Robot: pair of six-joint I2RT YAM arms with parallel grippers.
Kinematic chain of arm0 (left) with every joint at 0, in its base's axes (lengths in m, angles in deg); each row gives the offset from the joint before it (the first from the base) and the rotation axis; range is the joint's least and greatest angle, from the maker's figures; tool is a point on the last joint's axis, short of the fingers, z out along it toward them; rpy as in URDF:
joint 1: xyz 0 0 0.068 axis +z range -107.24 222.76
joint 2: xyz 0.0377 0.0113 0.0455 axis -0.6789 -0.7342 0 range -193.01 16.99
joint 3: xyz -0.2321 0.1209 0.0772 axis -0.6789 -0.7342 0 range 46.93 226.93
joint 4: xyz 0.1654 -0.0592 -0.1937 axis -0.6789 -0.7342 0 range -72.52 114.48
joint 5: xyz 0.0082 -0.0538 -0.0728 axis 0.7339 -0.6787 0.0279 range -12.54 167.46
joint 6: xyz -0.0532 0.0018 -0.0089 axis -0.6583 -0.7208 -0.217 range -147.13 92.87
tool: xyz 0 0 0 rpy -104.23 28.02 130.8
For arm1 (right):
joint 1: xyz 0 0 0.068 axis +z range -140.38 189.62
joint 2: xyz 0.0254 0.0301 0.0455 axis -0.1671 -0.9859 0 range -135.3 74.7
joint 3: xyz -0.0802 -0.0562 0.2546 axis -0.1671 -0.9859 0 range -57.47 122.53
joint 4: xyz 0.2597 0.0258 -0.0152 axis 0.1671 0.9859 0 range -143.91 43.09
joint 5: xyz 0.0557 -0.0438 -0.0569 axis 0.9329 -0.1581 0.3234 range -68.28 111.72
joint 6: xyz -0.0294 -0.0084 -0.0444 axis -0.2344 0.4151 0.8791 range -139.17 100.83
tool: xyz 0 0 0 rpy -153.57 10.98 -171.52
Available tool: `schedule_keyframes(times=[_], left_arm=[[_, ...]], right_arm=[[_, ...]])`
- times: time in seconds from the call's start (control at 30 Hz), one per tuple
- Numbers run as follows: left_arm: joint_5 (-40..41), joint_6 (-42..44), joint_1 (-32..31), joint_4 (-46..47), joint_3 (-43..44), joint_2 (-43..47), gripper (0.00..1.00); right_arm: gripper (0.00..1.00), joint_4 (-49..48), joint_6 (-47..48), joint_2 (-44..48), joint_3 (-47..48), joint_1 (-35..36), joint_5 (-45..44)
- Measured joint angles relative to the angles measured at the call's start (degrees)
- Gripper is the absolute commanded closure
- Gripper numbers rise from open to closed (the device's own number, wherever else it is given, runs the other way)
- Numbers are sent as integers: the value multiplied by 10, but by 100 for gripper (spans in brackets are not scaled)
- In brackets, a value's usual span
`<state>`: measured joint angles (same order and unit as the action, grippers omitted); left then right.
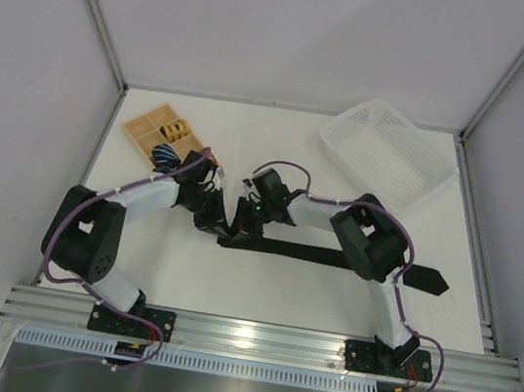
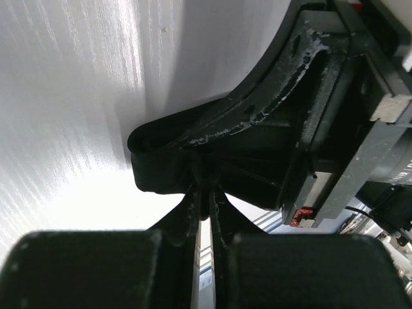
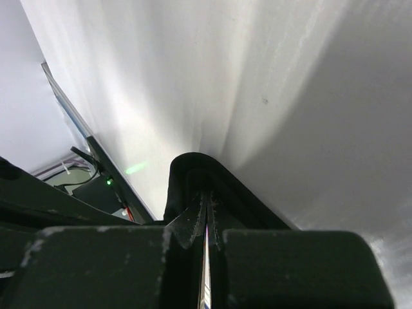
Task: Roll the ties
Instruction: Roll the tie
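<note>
Bench (image 1: 257, 294), white surface. Plain black fabric necktie (image 1: 312, 254) lies flat across the middle, running left to right. Its pointed wider end (image 1: 430, 280) is at the right, past the right arm (image 1: 373, 247). The strip's left end is lifted off the bench into a small raised fold (image 1: 230, 221), where the two arms meet.

Left jaws: nearly closed, only a thin slit between the fingers (image 2: 187, 215). In the left wrist view the tips pinch the black fold (image 2: 158, 164), which bulges out as a loop just beyond them, above the bench. The right arm's dark wrist housing (image 2: 322, 109) sits just beside it.

Right jaws: pressed together, a hairline gap between the fingers (image 3: 193, 222). In the right wrist view the tie's fold (image 3: 187, 170) curls over the tips and is gripped there.

From above, the left arm (image 1: 148, 197) comes in from the left and the right arm from the right. The two sets of jaws hold the same raised fold from opposite sides, very close together.

Elsewhere: tan wooden compartment tray (image 1: 149, 125) at far left, holding a yellow coil (image 1: 176, 128) and a dark blue coil (image 1: 164, 154) in separate compartments. White plastic lattice basket (image 1: 363, 177) at far right, well apart from the tie.
</note>
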<state>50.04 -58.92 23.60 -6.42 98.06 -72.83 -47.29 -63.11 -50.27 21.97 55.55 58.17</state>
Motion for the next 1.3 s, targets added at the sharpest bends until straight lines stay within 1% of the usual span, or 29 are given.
schedule_keyframes(times=[0.2,0.57,0.93,1.3], left_arm=[[14,-12,-9,-1,10,-1,97],[29,-12,-19,-6,29,-15,96],[31,-13,-47,-9,54,-56,95],[31,-14,-59,-3,59,-77,95]], right_arm=[[100,21,0,20,-9,-9,-2],[100,23,3,34,-40,-22,-3],[100,15,0,37,-51,-30,-6],[100,91,2,87,-56,-43,-52]])
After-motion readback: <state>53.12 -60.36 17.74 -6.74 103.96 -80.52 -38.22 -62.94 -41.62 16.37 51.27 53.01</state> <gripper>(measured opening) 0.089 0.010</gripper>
